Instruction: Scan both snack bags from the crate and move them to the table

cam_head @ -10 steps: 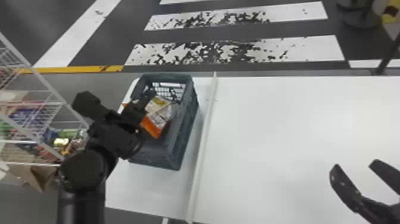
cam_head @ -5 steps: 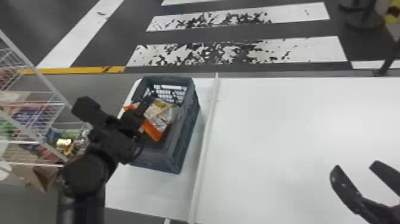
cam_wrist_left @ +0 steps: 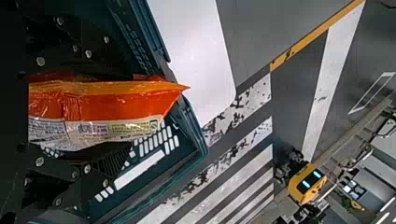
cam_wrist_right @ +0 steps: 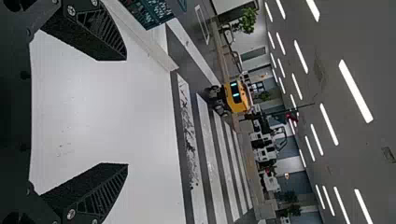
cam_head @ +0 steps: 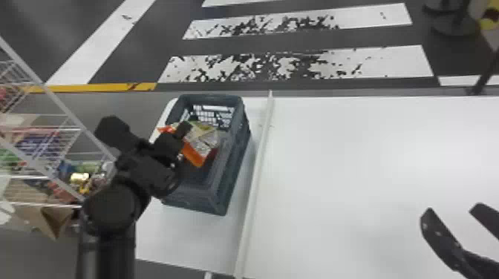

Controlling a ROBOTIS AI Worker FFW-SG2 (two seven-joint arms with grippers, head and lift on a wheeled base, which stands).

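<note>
Head view: at the crate [cam_head: 234, 174], the left gripper [cam_head: 181, 144] clasps one snack bag [cam_head: 204, 140], scanning and table [cam_head: 364, 167] placement apparently ahead.

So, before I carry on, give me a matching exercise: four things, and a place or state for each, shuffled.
1. Orange-and-white snack bag
2. Dark blue-grey plastic crate
3. Black right gripper
4. Long white strip

A. Fingers apart, over the white table
B. Just right of the crate
C. Between the left gripper's fingers
D. Around the bag

Pairs: 1-C, 2-D, 3-A, 4-B
</note>
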